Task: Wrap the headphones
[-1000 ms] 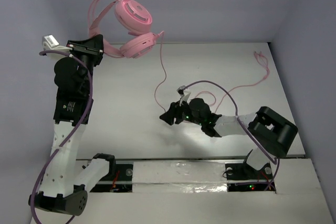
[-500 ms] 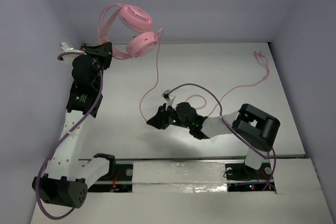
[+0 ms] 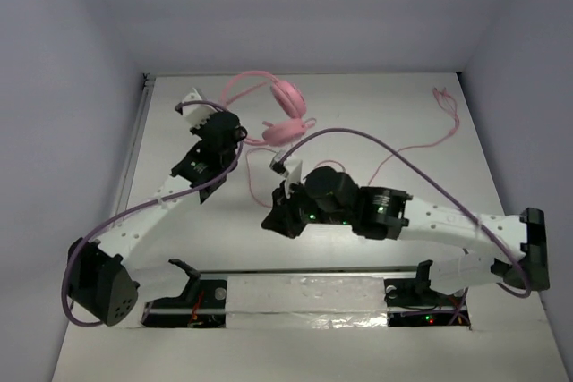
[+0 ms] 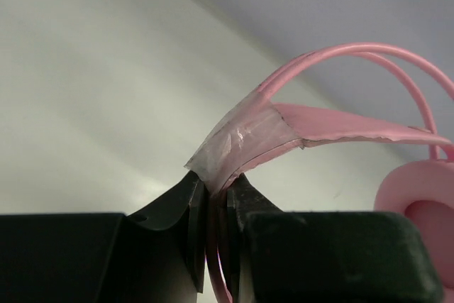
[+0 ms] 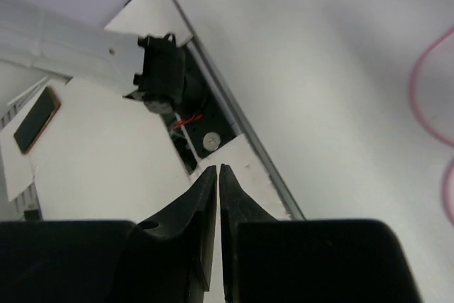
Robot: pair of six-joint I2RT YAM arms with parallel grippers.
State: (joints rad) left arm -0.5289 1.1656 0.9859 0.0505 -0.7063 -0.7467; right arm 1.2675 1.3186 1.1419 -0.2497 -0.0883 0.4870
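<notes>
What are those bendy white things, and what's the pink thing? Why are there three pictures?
Those are two robot arms, a left arm and a right arm, bolted to a table. One picture looks down from above. The other two come from a small camera on each wrist. The pink thing is headphones. The left end effector pinches their headband. Their thin cord lies on the table. The right end effector is closed, with nothing showing between its fingers.
</notes>
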